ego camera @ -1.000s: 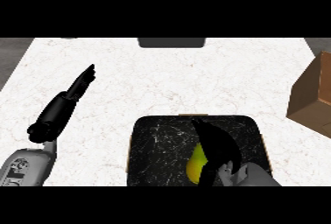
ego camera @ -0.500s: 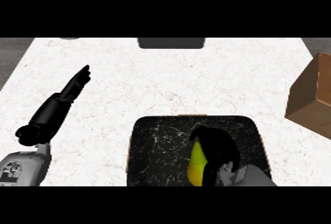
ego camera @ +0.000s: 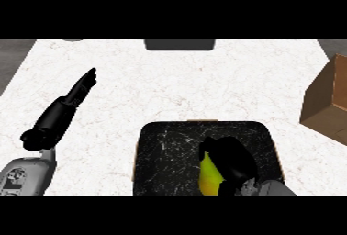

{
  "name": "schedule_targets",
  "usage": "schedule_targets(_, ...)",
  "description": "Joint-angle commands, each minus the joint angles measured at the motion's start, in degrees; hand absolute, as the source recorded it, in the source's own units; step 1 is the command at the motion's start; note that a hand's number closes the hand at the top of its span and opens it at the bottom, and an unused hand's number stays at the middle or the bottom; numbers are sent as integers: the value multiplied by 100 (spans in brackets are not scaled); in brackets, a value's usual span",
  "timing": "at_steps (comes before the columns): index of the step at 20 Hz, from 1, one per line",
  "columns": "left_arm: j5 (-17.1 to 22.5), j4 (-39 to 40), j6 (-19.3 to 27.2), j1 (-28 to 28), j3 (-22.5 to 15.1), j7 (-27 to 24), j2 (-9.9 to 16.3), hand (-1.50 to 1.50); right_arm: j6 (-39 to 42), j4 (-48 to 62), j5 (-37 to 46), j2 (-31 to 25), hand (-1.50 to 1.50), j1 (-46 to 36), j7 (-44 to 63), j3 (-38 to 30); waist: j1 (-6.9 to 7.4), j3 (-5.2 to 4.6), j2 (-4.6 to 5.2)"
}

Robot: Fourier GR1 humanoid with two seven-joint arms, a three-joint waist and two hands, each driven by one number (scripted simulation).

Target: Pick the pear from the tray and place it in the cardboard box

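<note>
You are at the grasp: your right hand (ego camera: 230,158) curls over the pear (ego camera: 210,176) on the tray (ego camera: 166,156), lower centre, seemingly gripping it. Left hand (ego camera: 71,98) rests straight-fingered. Next, lift toward the cardboard box (ego camera: 328,103), right edge.

There is a single view, taken from the robot's head and aimed steeply down at the white marbled counter (ego camera: 190,82). The dark tray (ego camera: 169,156) serves as landmark: it sits low and centre, cut by the lower edge, close beneath the camera. Left of the tray a forearm rises from that edge. Right of the tray, the cardboard box (ego camera: 328,105) is cropped by the side border.
</note>
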Motion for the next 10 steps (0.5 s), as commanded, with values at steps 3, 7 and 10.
schedule_targets(3, -34, -23, 38, 97, 0, -83, -62, 0, -605, -478, 329, -1101, 150, 130, -2341, 403, 5, 24, 27)
schedule_targets(7, -139, -193, 121, 151, -31, 54, -95, 0, -1369, -1121, 368, -1775, 150, 494, -3168, -135, -57, 21, 4)
schedule_targets(10, -142, 26, 52, 132, 71, -177, -24, 0, -1415, -1861, 562, -2002, 150, 467, -3133, -386, -98, 13, 7)
